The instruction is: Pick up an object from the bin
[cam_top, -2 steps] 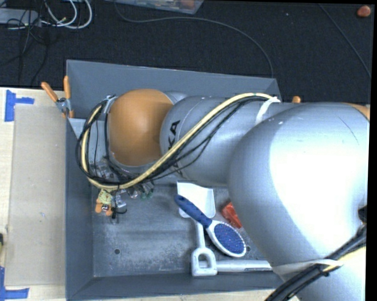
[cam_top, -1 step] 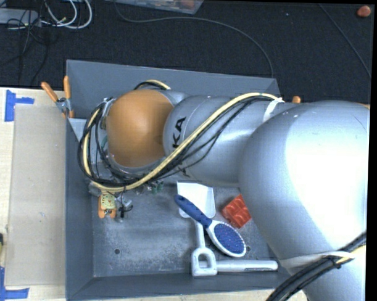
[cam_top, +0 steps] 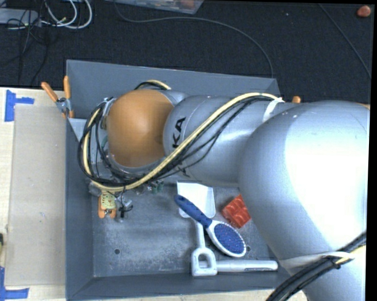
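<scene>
Wrist low over the bin's [cam_top: 80, 248] left floor, its orange cover [cam_top: 137, 126] hiding most of the tool [cam_top: 117, 203], so its grip cannot be told; blue brush [cam_top: 227, 237] and red block [cam_top: 236, 211] lie apart rightward.

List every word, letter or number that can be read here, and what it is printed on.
"KA": black letters on the silver arm, next to the orange cover; the rest of the word is hidden.
Blue brush, red block: no writing to be seen.
</scene>
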